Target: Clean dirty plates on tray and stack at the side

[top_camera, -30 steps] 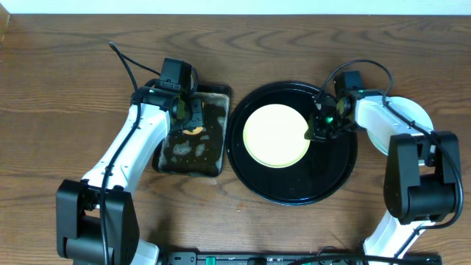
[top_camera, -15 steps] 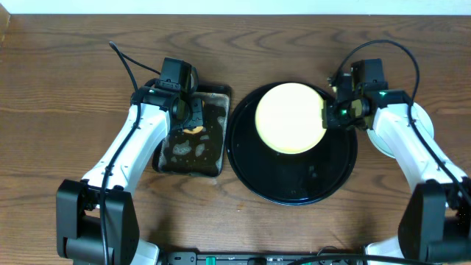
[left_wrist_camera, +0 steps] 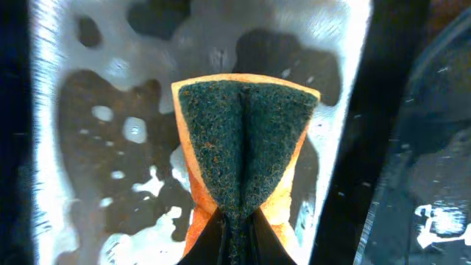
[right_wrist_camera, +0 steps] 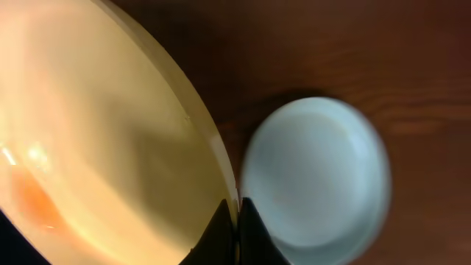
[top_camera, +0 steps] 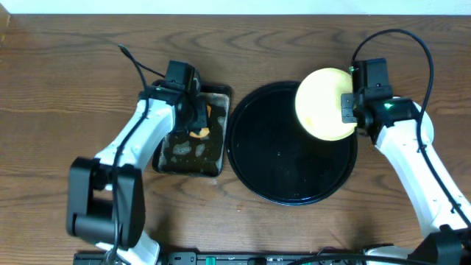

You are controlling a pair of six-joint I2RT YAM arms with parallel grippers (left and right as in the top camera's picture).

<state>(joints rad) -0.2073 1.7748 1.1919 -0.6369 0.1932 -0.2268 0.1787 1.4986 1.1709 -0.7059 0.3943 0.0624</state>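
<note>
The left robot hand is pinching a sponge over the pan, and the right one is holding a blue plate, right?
No. The right gripper holds a pale yellow plate, not a blue one; the right wrist view shows it, with a white bowl on the table beyond. The left gripper does pinch the sponge over the pan.

**Yellow plate lifted off the tray**

The right gripper point(top_camera: 352, 109) has carried the pale yellow plate point(top_camera: 320, 103) from the middle of the black tray point(top_camera: 257, 169) to its far right rim; the left gripper point(top_camera: 197, 122), pinching the sponge point(top_camera: 199, 133), has edged slightly right over the pan point(top_camera: 176, 158).
</note>
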